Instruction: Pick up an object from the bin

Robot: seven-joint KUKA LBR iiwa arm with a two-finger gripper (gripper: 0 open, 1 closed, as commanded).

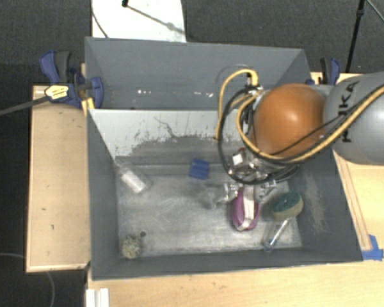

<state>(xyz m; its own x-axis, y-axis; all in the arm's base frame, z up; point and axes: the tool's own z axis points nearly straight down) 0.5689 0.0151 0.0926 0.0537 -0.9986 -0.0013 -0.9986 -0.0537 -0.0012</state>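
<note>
The gripper is positioned directly over a purple-and-white oblong plastic object at the front right of the grey metal bin — just beside a green round disc. Gripper opening state — cannot be determined.

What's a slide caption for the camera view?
Gripper low over a purple-and-white object at the lower right of the bin, a green disc beside it.

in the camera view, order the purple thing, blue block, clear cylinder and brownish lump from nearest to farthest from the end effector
From the end effector:
1. purple object, right next to it, right side
2. blue block, middle, toward the back wall
3. clear cylinder, left side, and brownish lump, front left corner: too close to call
</note>
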